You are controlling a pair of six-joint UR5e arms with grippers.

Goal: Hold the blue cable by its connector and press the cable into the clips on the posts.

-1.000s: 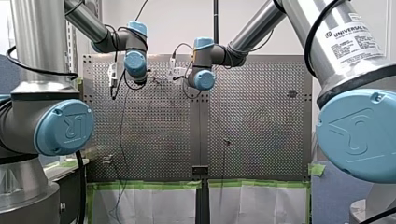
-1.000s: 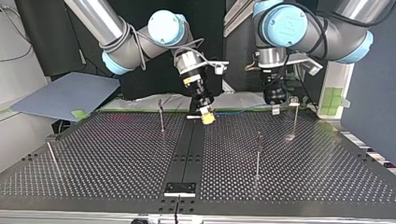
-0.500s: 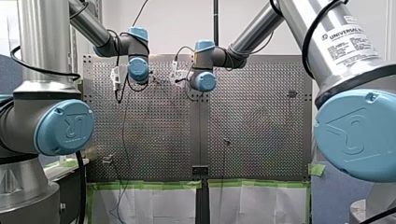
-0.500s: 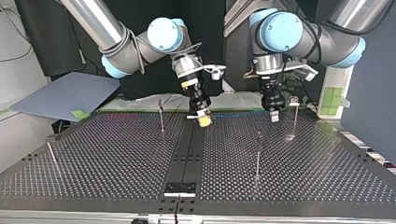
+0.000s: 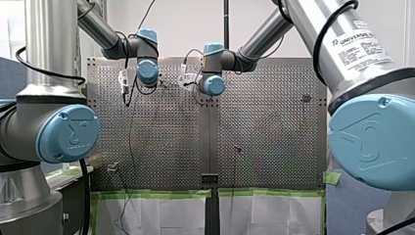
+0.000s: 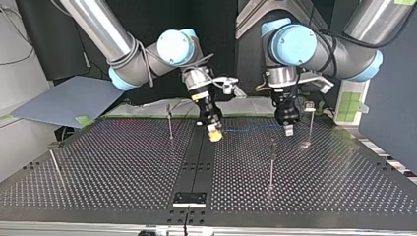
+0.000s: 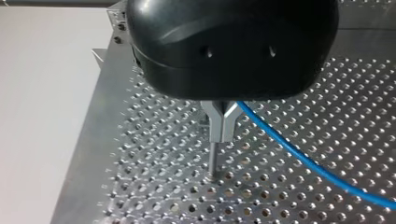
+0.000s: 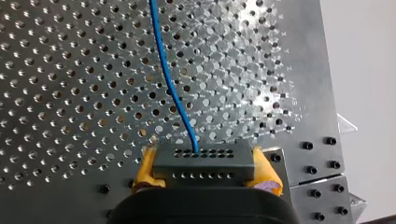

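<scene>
At the table (image 6: 123, 162) edge nearest the arms, right end effector (image 6: 214, 133) clamped on connector (image 8: 204, 161), left end effector (image 6: 288, 130) pinched together

Left wrist view, the blue cable (image 7: 299, 156) ducks behind my left gripper (image 7: 219, 130) and its far end runs out of view; right wrist view, my right gripper (image 8: 206, 169) swallows the base of the connector (image 8: 203, 156); top view, clips (image 6: 309, 105) on the posts (image 6: 271, 167) too small to read
</scene>
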